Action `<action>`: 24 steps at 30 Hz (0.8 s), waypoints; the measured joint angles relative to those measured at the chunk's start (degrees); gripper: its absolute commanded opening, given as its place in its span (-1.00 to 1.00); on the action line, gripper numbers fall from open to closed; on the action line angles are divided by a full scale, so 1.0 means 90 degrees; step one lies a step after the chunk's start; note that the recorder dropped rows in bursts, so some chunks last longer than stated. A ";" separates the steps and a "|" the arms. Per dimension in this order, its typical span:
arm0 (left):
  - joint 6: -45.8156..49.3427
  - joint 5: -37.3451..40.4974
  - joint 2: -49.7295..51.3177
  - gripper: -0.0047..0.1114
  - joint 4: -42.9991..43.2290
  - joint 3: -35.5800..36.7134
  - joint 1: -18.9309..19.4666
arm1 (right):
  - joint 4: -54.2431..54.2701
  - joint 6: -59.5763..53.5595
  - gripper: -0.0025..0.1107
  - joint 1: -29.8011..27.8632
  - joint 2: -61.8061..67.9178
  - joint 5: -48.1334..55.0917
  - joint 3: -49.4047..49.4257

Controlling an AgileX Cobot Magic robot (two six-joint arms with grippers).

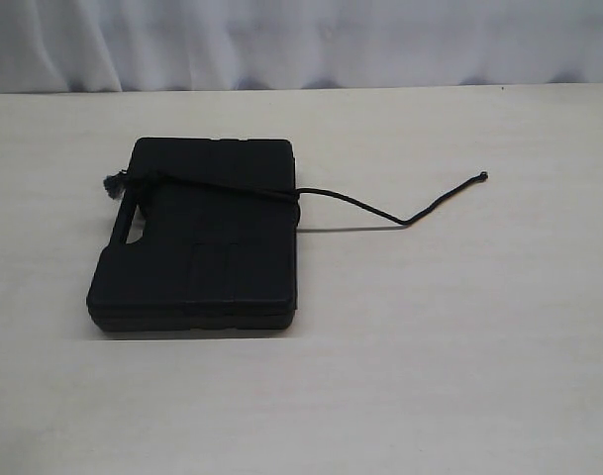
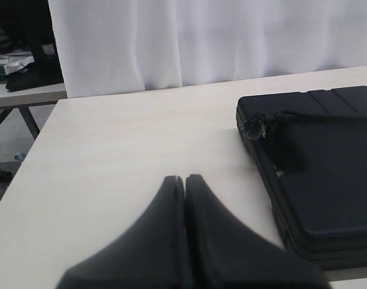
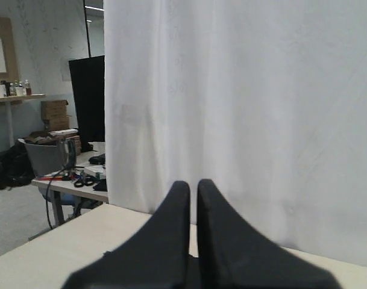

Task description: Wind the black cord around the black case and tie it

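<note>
One loose run of the black cord [image 1: 331,193] is what your coming move turns on. It leaves the black case [image 1: 202,267] over the case's right edge and trails across the tabletop [image 1: 459,346] toward the right of the exterior view. There it bends once and ends in a small knotted tip [image 1: 483,176]. Its other end, a frayed grey knot [image 1: 113,183], sits at the case's left edge just above the handle slot [image 1: 135,233], with a single strand crossing the lid between them.

The cord looks thin, braided and limp. The case is flat, matte, hard plastic with ribbed panels, lying lid up, left of centre.

Your left tool [image 2: 185,178] is pressed together and empty, hovering over bare tabletop with the case near it, off to one side. Your right tool [image 3: 193,183] is likewise pressed together with nothing in it, and its camera shows mostly a white curtain [image 3: 231,90], the cluttered room at left and a strip of tabletop with a bit of something black on it, no clear view of the cord.

Since the free tail lies on the right arm's side, that arm is probably better placed to take it. The left tool seems nearer the frayed knot.
</note>
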 measured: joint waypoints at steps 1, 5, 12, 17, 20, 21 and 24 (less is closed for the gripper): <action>0.0000 0.0000 0.0000 -0.92 0.0000 0.0000 0.0000 | -0.0167 0.0000 -0.88 0.0000 -0.0070 -0.0014 0.0061; 0.0000 0.0000 0.0000 -0.92 0.0000 0.0000 0.0000 | -0.0671 0.0000 -0.88 0.0000 -0.0615 -0.0254 0.0539; 0.0000 0.0000 0.0000 -0.92 0.0000 0.0000 0.0000 | -0.1844 0.0839 -0.88 -0.0028 -0.1402 -0.1645 0.1568; 0.0000 0.0000 0.0000 -0.92 0.0000 0.0000 0.0000 | -0.3271 0.1862 -0.88 -0.0468 -0.1415 -0.1932 0.1996; 0.0000 0.0000 0.0000 -0.92 0.0000 0.0000 0.0000 | -0.3527 0.2154 -0.88 -0.0975 -0.1415 -0.2030 0.2251; 0.0000 0.0000 0.0000 -0.92 0.0000 0.0000 0.0000 | -0.3562 0.2211 -0.88 -0.1156 -0.1415 -0.2063 0.2337; 0.0000 0.0000 0.0000 -0.92 0.0000 0.0000 0.0000 | -0.3589 0.2333 -0.88 -0.1652 -0.1415 -0.2090 0.2587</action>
